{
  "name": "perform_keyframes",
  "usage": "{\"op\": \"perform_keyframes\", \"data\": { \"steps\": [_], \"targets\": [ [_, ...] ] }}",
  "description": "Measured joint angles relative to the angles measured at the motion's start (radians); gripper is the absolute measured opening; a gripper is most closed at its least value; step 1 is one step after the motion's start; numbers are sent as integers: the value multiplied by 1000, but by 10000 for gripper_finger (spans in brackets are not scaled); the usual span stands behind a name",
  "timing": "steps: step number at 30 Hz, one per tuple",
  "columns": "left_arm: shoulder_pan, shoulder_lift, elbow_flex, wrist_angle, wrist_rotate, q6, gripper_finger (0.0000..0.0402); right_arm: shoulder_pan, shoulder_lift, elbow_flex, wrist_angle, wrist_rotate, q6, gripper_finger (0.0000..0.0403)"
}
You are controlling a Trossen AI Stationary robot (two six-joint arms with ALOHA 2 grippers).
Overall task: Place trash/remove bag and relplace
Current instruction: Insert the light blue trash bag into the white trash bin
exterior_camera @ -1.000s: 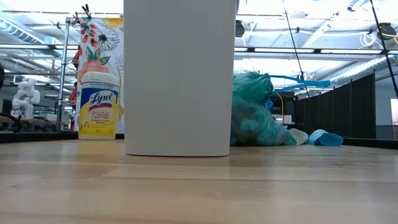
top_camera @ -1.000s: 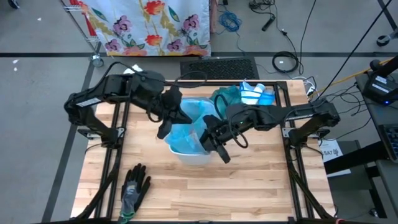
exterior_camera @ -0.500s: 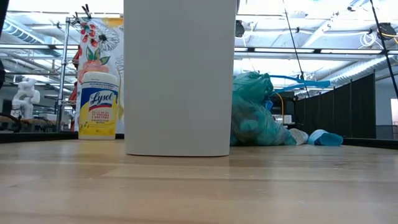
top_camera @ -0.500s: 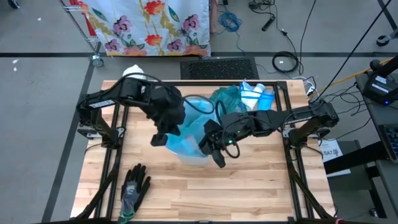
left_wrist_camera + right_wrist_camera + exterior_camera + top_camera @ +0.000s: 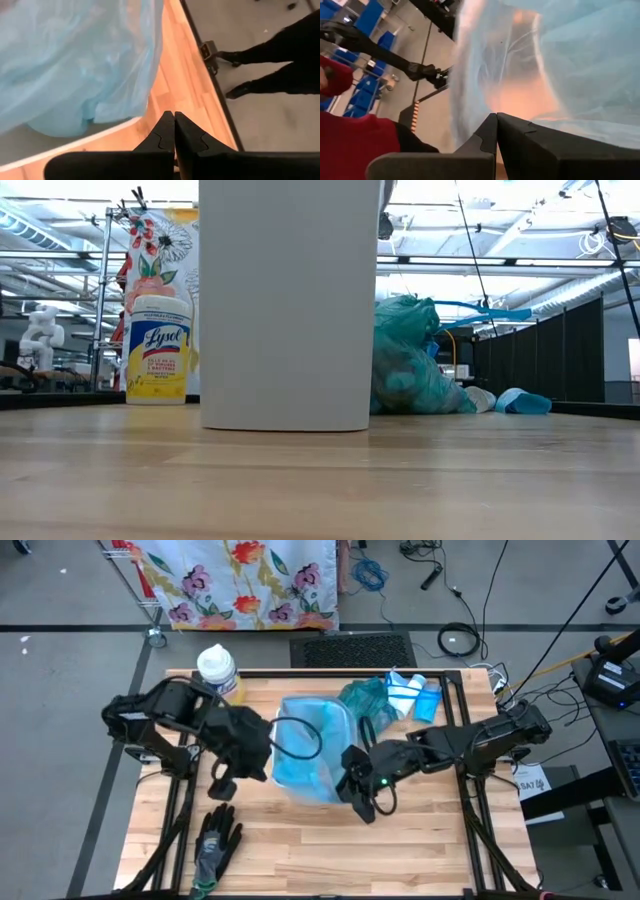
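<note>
Bin (image 5: 289, 300): tall white container at the centre of the table, filling the middle of the low view. A fresh light-blue bag (image 5: 312, 745) is draped over its mouth and spills down its sides; the film looks loose and rumpled rather than tucked.

Full bag (image 5: 362, 698): teal, knotted, lying just beyond the bin toward the upper right of the high view, beside a flat pack of blue liners (image 5: 412, 695). The trash presumably sits inside it; no loose scraps show on the table.

Left gripper (image 5: 219, 786): left of the bin, well above the table, fingers pressed fully together and holding nothing (its wrist view shows bare wood and the bag's hem ahead).

Right gripper (image 5: 362, 806): at the bin's lower right edge, fingers closed on the blue bag's edge, with blue film close in front.

Also present: wipes canister (image 5: 218, 670), upper left; work glove (image 5: 214, 845), lower left.

Step in hand, as judged: seating the new liner. To do it well, the left gripper should open and pinch the hem at the opposite side, and both should draw it evenly down over the rim without dragging the light bin.
</note>
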Motion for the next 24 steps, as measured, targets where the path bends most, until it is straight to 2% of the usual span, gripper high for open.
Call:
{"op": "perform_keyframes", "data": {
  "steps": [7,12,15,17,24],
  "targets": [
    [-110,-15,-4,50,-195,-34,0,80,0,0,-108,81,88,0],
    [-153,-64,-76,106,-335,-74,0,123,0,0,-214,215,136,0],
    [-156,-114,-192,140,-367,-119,0,138,11,0,-270,287,163,0],
    [-156,-157,-294,189,-373,-152,0,145,28,0,-284,288,180,0],
    [-156,-401,-737,480,-376,-290,0,160,104,0,-324,173,290,0]
  ]
}}
